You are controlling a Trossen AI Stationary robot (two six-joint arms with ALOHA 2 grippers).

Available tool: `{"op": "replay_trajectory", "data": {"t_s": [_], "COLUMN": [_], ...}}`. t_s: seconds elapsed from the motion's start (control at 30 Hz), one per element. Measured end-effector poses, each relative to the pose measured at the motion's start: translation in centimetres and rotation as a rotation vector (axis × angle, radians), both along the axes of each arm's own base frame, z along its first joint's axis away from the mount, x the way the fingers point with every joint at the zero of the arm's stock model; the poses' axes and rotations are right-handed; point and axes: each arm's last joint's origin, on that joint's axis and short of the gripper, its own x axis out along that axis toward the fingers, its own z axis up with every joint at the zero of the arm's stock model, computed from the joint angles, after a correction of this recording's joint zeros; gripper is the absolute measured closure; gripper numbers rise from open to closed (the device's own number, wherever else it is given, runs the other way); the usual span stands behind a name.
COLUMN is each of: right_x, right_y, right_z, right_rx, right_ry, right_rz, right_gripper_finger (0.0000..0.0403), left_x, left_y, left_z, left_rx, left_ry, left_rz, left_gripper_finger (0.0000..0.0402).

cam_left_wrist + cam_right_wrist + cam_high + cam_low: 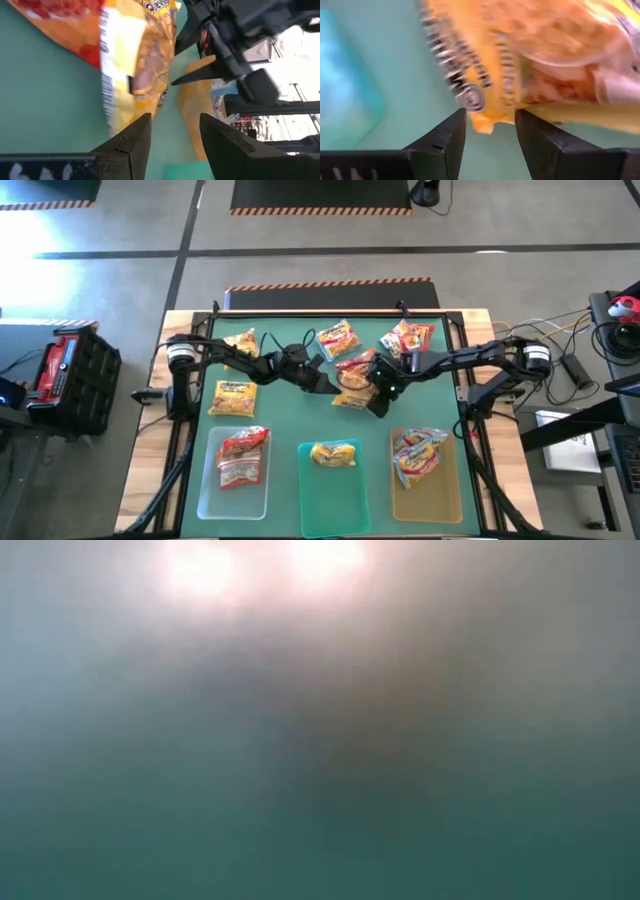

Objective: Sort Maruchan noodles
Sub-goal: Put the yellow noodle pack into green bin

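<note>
From above I see a green mat [285, 415] on the table, with three trays in a row along its near edge. The clear tray [232, 498] on the left holds two red packets [244, 456], one partly over the other. The teal tray [333, 495] in the middle holds one yellow packet [335, 454]. The amber tray [428, 498] on the right holds a small pile of packets [420, 452] with white and red labels (I cannot count them).

Loose noodles lie on the mat beyond the trays: a yellow packet at far left [241, 341], another yellow packet nearer the trays [233, 397], an orange packet [337, 339] near the far centre, a red and yellow pair [408, 338] at far right, and a centre heap [353, 376] between the two arms.

My left gripper [318, 380] sits just left of that heap. Its wrist camera shows the jaws narrowly apart with nothing between them, the edge of a yellow packet just ahead.

My right gripper [379, 402] is at the heap's right side. Its fingers [445, 137] stand apart, with the corner of an orange packet [530, 60] dipping into the gap; I see no pinch on it.

The low camera shows only a blur.
</note>
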Motion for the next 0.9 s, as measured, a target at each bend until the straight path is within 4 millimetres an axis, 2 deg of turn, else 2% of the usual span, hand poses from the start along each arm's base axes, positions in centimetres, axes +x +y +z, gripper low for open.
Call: {"op": "replay_trajectory", "data": {"t_s": [0.1,0.17,0.27,0.33,0.4,0.47,0.7,0.9], "right_x": [0.2,0.3,0.6,0.8,1.1,1.5,2.8,3.7], "right_y": [-0.1,-0.1,-0.3,-0.5,-0.8,-0.9,-0.8,-0.9], "right_z": [2.1,3.6,5.3,5.8,5.7,5.5,3.9,1.7], "right_rx": [0.0,-0.059,-0.257,-0.421,-0.553,-0.607,-0.628,-0.608], "right_ry": [-0.084,-0.132,-0.198,-0.212,-0.195,-0.192,-0.174,-0.094], "right_rz": [0.153,0.249,0.42,0.547,0.663,0.749,0.915,0.936], "right_gripper_finger": [0.0243,0.0243,0.0243,0.0243,0.0243,0.0243,0.0243,0.0243], "left_x": [0.1,0.1,0.2,0.2,0.2,0.2,0.1,-0.1], "left_y": [-0.4,-0.6,-0.9,-0.9,-0.9,-0.9,-1.0,-1.2], "left_z": [0.1,0.1,0.1,0.1,0.2,0.3,1.5,3.0], "left_rx": [-0.002,-0.004,-0.006,-0.009,-0.013,-0.013,-0.011,-0.009], "left_ry": [-0.008,-0.004,-0.007,-0.008,-0.016,-0.023,-0.058,-0.102], "left_rz": [-0.011,-0.018,-0.028,-0.035,-0.049,-0.052,-0.069,-0.1], "left_gripper_finger": [0.0251,0.0251,0.0251,0.0251,0.0251,0.0251,0.0251,0.0251]}}
